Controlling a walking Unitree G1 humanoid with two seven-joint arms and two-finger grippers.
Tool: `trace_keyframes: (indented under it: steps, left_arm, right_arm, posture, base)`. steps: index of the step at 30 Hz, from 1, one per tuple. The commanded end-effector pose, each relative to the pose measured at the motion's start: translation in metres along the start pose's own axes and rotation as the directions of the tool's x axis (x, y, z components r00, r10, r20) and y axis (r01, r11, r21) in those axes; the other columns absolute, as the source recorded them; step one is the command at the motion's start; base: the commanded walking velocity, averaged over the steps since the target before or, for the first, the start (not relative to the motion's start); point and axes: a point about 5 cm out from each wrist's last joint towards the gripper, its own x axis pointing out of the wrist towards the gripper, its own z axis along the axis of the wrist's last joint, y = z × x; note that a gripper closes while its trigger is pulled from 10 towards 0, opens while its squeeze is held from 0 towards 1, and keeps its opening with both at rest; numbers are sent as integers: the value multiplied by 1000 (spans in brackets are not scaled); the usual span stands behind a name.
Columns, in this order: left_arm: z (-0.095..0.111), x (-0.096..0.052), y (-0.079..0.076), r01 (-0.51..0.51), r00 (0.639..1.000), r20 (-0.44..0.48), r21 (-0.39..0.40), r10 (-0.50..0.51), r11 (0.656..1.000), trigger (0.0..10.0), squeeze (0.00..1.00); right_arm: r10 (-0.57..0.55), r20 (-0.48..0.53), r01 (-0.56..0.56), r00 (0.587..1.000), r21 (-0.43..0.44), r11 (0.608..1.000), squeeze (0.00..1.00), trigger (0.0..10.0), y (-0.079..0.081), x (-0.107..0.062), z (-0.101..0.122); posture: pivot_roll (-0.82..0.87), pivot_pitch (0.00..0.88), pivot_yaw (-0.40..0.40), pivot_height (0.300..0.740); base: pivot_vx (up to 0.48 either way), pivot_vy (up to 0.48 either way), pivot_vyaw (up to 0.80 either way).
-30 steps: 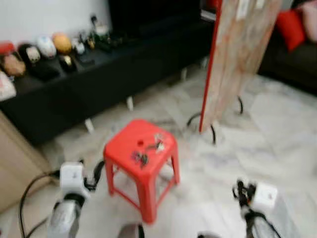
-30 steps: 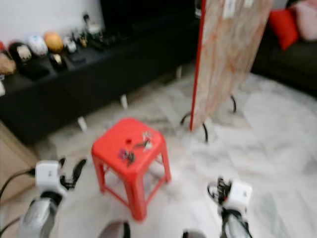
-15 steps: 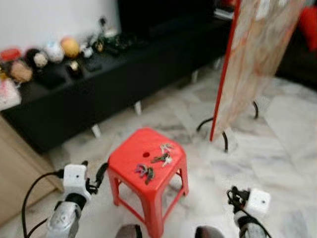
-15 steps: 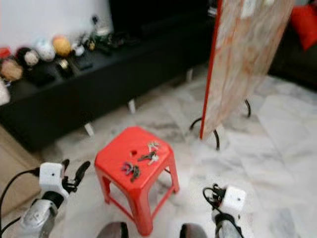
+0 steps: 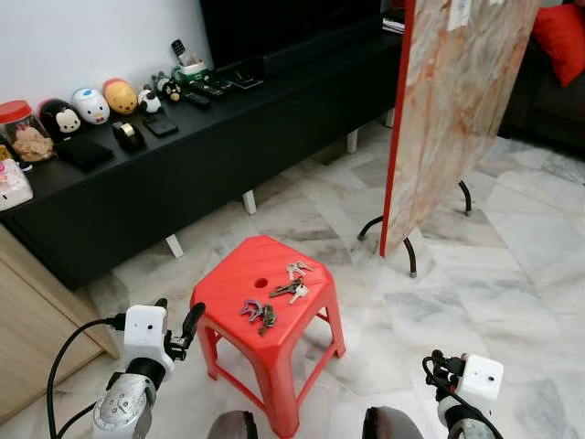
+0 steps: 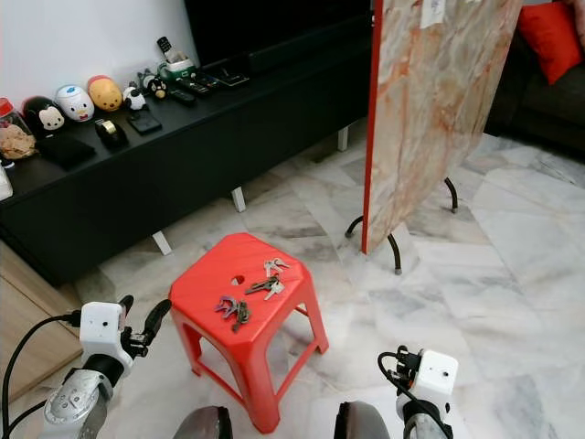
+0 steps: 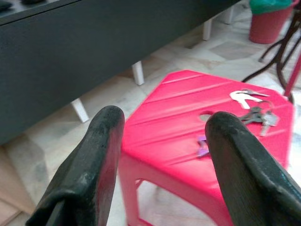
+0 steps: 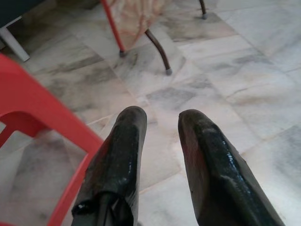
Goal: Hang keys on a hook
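Hovering low at the near edge of the scene, the left tool point(image 5: 178, 337) has its two black fingers spread apart with nothing between them, just beside the near-left corner of the red plastic stool point(image 5: 236, 278). The right tool point(image 8: 157, 162) hangs idle over the pale marble floor point(image 6: 512, 283), its fingers a little apart and empty.

On the stool's top lie two bunches. The nearer one, dark metal keys with a purple fob point(image 5: 258, 313), sits just short of the round hole point(image 5: 261, 283) in the seat. The farther one, a splayed bunch of silver keys on a ring point(image 5: 292, 290), lies just beyond it, its long axis running diagonally from near-left to far-right, blades fanning mostly toward the near-left side. Which end carries the ring is hard to tell from the head views.

Risks, as I judge them: keys lying flat on smooth plastic may skid under a closing finger and slide off the edge; a pinch on one blade could leave the bunch dangling and swinging; and the two bunches are near enough that both could be snagged.

Farther off stands the tall marble-patterned board with a red edge point(image 5: 448, 119), and I cannot make out a hook on it.
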Motion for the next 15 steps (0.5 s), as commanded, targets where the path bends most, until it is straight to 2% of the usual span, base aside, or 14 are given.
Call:
trace_keyframes:
  steps: [1, 5, 10, 15]
  left_arm:
    - [-1, 1, 1, -5, 1000, -9, 1, 5, 1000, 10000, 0]
    - [-2, 2, -2, -3, 1000, -11, -1, 3, 1000, 10000, 0]
    - [-6, 5, -5, -2, 1000, -30, -16, 1, 1000, 10000, 0]
    - [-6, 10, -6, 13, 999, -43, -56, -15, 998, 10000, 0]
  right_arm:
    - [10, 13, -10, 1000, -16, 1000, 0, 10000, 0, 3, 4]
    - [9, 10, -9, 1000, -17, 1000, 0, 10000, -1, 3, 4]
    - [-4, 4, 4, 1000, 0, 1000, 0, 10000, -4, 4, 4]
    - [3, 7, -3, 1000, 4, 1000, 0, 10000, 0, 5, 5]
  posture:
    - [-11, 0, 26, 620]
    - [-10, 0, 23, 620]
    - [1, 0, 18, 620]
    - [6, 0, 13, 620]
  base:
    - [0, -292, 644]
    - [0, -292, 673]
    - [0, -271, 0]
    - [0, 0, 0]
